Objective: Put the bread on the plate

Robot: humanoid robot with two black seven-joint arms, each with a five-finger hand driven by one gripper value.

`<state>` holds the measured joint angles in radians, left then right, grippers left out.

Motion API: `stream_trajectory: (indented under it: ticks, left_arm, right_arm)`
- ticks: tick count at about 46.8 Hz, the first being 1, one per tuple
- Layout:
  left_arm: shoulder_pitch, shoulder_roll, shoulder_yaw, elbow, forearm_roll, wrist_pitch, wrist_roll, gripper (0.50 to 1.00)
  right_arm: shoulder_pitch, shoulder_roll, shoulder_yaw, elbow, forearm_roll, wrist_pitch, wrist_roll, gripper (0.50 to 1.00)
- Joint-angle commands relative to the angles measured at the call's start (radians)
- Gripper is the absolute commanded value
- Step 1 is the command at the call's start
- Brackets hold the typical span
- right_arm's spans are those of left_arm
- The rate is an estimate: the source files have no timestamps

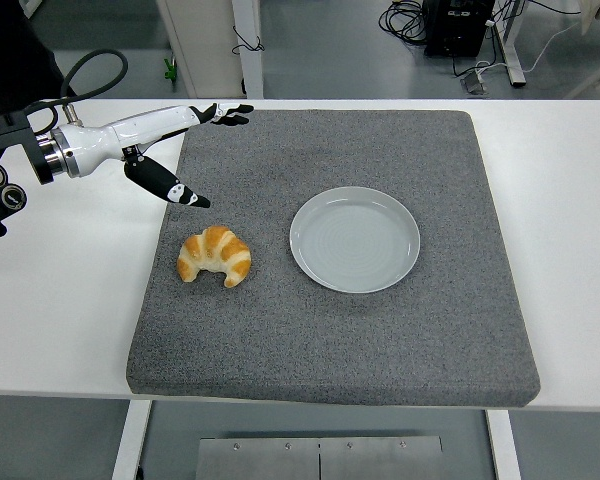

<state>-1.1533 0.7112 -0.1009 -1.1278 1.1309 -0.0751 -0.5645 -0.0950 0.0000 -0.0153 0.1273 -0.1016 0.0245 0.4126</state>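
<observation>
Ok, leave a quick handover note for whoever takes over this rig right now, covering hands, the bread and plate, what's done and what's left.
Left hand: open, fingers spread, holding nothing, above the far-left corner of the grey mat, behind the croissant.
Right hand: not in view.
Croissant: lying on the mat's left side, untouched, just left of the plate and apart from it.
Plate: empty, near the middle of the mat.
Done: nothing placed yet.
Left: grasp the croissant, carry it right, set it on the plate.
</observation>
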Motion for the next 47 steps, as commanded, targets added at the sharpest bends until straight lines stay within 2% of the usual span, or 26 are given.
stream_trajectory:
  ticks: [1, 9, 17, 32, 39, 47]
  left_arm:
    - [0.004, 0.014, 0.033, -0.012, 0.026, 0.001, 0.000, 0.968]
    - [0.006, 0.031, 0.066, -0.024, 0.033, 0.001, 0.000, 0.966]
    - [0.047, 0.030, 0.063, -0.029, 0.073, 0.001, -0.026, 0.965]
    - [0.076, 0.017, 0.066, -0.029, 0.106, 0.017, -0.021, 0.961]
    - [0.098, 0.007, 0.066, -0.029, 0.109, 0.061, -0.018, 0.961]
    - [0.150, -0.026, 0.067, -0.026, 0.135, 0.165, -0.014, 0.961]
  right_arm:
    - [0.000, 0.000, 0.000, 0.000, 0.000, 0.000, 0.000, 1.000]
    - [0.000, 0.000, 0.000, 0.000, -0.001, 0.000, 0.000, 1.000]
    - [0.000, 0.000, 0.000, 0.000, -0.001, 0.000, 0.000, 1.000]
    - [0.000, 0.000, 0.000, 0.000, 0.000, 0.000, 0.000, 1.000]
    - [0.000, 0.000, 0.000, 0.000, 0.000, 0.000, 0.000, 1.000]
    - [0.000, 0.000, 0.000, 0.000, 0.000, 0.000, 0.000, 1.000]
